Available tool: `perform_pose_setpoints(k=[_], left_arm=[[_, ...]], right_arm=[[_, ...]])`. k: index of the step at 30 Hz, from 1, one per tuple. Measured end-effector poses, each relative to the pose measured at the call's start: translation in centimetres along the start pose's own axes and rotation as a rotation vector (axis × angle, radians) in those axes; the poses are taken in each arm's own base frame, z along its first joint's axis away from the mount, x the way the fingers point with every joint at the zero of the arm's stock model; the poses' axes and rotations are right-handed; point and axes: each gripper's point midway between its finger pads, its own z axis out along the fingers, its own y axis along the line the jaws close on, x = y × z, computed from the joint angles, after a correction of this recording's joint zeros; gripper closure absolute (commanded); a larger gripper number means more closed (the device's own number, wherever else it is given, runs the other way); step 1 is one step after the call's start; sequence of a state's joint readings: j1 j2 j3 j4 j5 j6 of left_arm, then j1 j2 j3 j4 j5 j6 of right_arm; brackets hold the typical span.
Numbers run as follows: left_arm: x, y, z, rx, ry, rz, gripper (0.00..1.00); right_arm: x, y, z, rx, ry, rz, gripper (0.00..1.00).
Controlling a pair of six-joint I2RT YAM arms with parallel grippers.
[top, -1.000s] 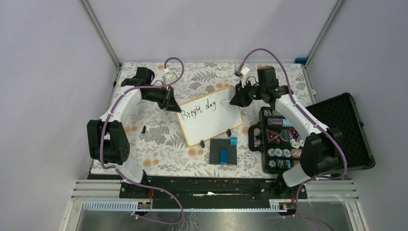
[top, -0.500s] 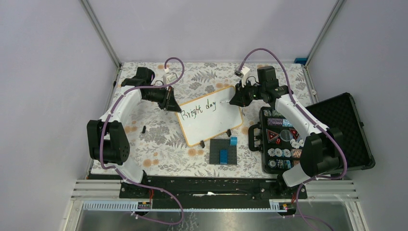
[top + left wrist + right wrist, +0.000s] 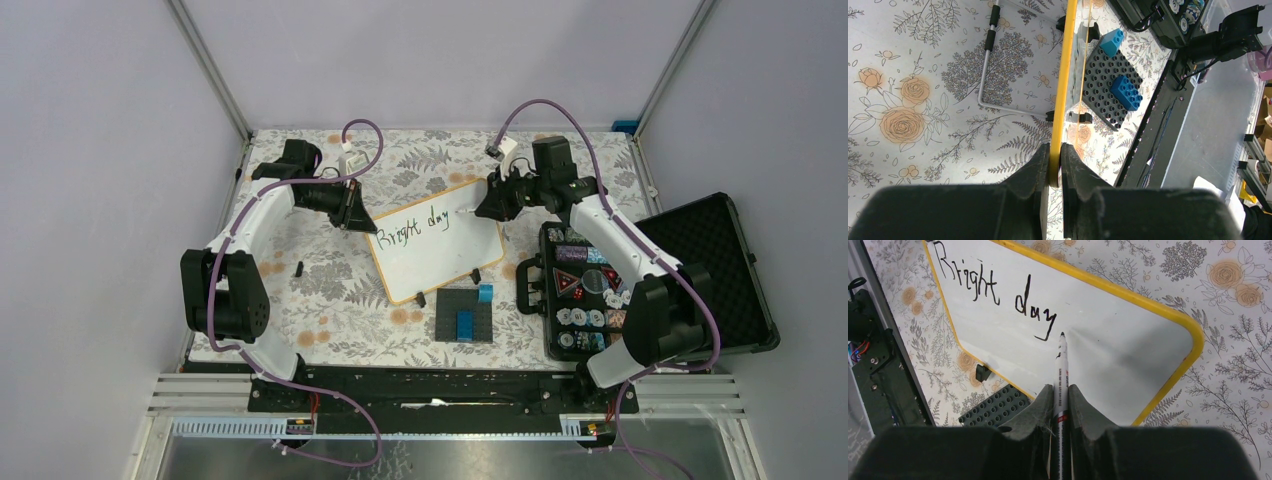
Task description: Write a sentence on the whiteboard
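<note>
- The floral-printed cloth counter (image 3: 300, 290) carries everything; both arms reach over its far half
- An open black hard case of poker chips (image 3: 660, 280) lies at the right edge, well apart from the writing
- The flat white rectangular whiteboard with a thin orange-yellow frame and rounded corners (image 3: 440, 260) lies skewed in the middle of the counter on small black feet; its far left corner points toward the left arm
- A dark grey studded brick plate (image 3: 465, 318) with blue bricks on it lies just beside the board's near edge
- The left gripper (image 3: 1054, 165) is clenched on the board's frame at that far left corner; judged, it is steadying the board
- The right gripper (image 3: 1061, 395) is clamped around a slim white-barrelled marker pen (image 3: 1061, 375), which sticks out forward over the board's far right part
- The dark handwritten sentence (image 3: 998, 295) reads "Bright day" in one line along the board's far edge
- The marker's black tip is just right of the tail of the "y"; whether it touches the surface cannot be told
- Judged progress: two words are down and most of the white area is bare; this reads as the finished writing, so only lifting the pen away is left
</note>
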State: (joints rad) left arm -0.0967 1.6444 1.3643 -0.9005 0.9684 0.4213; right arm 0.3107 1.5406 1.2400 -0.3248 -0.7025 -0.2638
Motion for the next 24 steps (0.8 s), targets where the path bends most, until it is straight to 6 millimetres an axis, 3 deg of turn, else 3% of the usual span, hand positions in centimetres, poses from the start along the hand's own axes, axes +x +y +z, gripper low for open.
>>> perform_pose_setpoints(k=[24], left_arm=[[0.0,0.0,0.0,0.000,0.000,0.001,1.00]], right_arm=[[-0.5,-0.1,1.2,-0.012,0.004,-0.009,1.00]])
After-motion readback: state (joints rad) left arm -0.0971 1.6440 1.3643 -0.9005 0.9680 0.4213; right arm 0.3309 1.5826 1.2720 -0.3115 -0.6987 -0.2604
